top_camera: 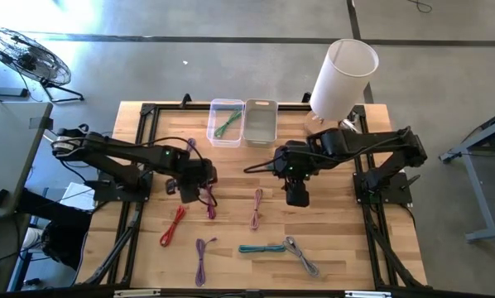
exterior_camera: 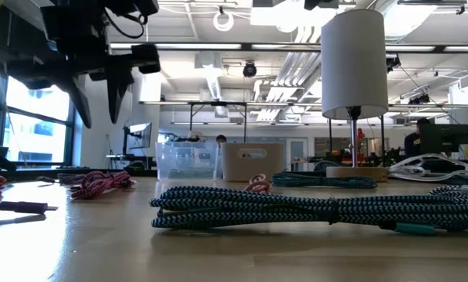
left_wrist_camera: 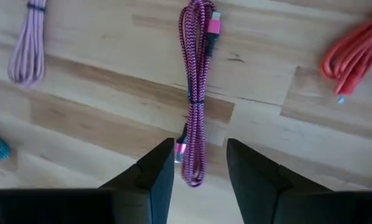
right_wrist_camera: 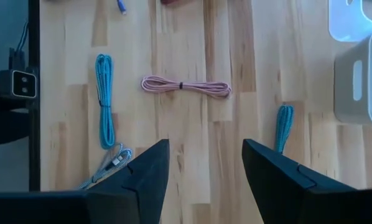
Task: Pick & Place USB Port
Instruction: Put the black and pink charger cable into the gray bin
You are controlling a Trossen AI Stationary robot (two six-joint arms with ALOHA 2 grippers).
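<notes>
Two bins stand side by side at the far edge of the table (top_camera: 330,248): a clear bin (top_camera: 225,122) with a green cable (top_camera: 228,124) inside it, and touching it, on the side of the white cylinder (top_camera: 341,78), a grey bin (top_camera: 261,122). All other places here are given relative to the clear bin.

The left gripper (top_camera: 187,191) hangs above the table, nearer to the front than the clear bin and a little toward the left arm's side. Its fingers (left_wrist_camera: 155,171) are spread apart and hold nothing. Directly under them lies the magenta cable (left_wrist_camera: 197,93), a folded bundle flat on the wood, and its near end is between the two fingers in the left wrist view. In the low view these fingers are clearly above the table surface, not touching the cable.

The right gripper (top_camera: 296,196) is also in front of the clear bin, but toward the right arm's side, past the grey bin. Its jaws are released and empty.

Further to the front from the clear bin lie a red cable (top_camera: 173,225), a pink cable (top_camera: 256,209), a purple cable (top_camera: 202,257), a teal cable (top_camera: 260,248) and a grey cable (top_camera: 303,257).
</notes>
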